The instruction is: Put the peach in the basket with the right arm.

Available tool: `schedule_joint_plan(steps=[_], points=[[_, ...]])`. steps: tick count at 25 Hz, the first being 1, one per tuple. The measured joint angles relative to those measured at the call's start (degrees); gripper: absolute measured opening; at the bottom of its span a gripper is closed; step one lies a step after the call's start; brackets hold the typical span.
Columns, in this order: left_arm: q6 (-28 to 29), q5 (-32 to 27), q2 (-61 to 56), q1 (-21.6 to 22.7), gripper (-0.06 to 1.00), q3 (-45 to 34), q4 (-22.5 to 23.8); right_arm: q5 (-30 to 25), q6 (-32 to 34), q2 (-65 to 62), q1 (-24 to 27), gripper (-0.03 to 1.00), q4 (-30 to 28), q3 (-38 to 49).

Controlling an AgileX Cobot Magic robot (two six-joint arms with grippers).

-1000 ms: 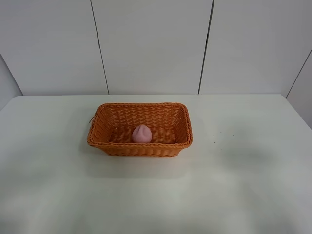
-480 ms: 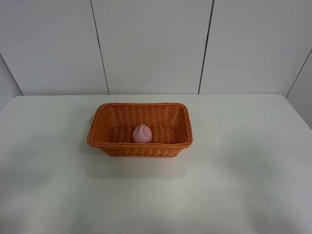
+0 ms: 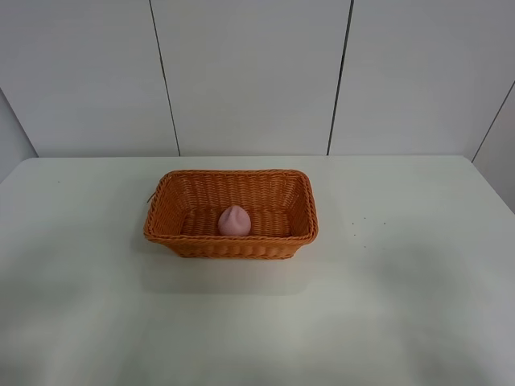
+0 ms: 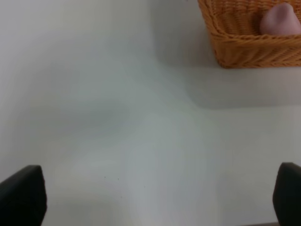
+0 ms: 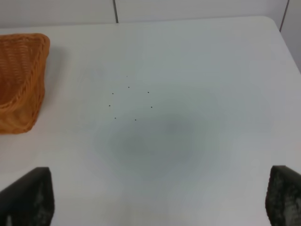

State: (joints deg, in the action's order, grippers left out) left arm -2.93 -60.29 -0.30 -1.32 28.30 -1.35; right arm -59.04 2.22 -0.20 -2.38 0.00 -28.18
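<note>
A: Where was the peach (image 3: 234,220)?

B: Inside the basket (image 3: 231,245), on the woven floor just behind the near wall and about midway along the basket's length, its pointed tip up. In the high view it sat just left of the frame's centre.

A: And the basket itself?

B: It stood on the white counter (image 3: 402,305), in the middle of the frame, long side toward the camera. Grey wall panels rose behind the counter across the upper half of the frame.

A: Did the wrist views catch it?

B: The left wrist view had the basket's corner (image 4: 244,47) in its upper right, with the peach (image 4: 281,20) showing over the rim. The right wrist view had only one end of the basket (image 5: 21,84) at its left edge, and a scatter of small dark specks (image 5: 130,101) on the counter near the frame's middle.

A: How did the grippers stand?

B: The left gripper (image 4: 150,197) was released: its two black fingertips sat at the lower corners of its view, well apart, with bare counter between. The right gripper (image 5: 155,197) was likewise spread wide and held nothing, fingertips in the lower corners. Neither arm appeared in the high view.
</note>
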Motion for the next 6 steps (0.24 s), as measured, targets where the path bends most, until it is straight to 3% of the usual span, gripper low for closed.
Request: schedule_joint_plan(steps=[6], points=[[0.0,0.0,0.0,0.0,0.99,0.0,0.0,0.0,0.0,0.0,0.0,0.70,0.0,0.0]])
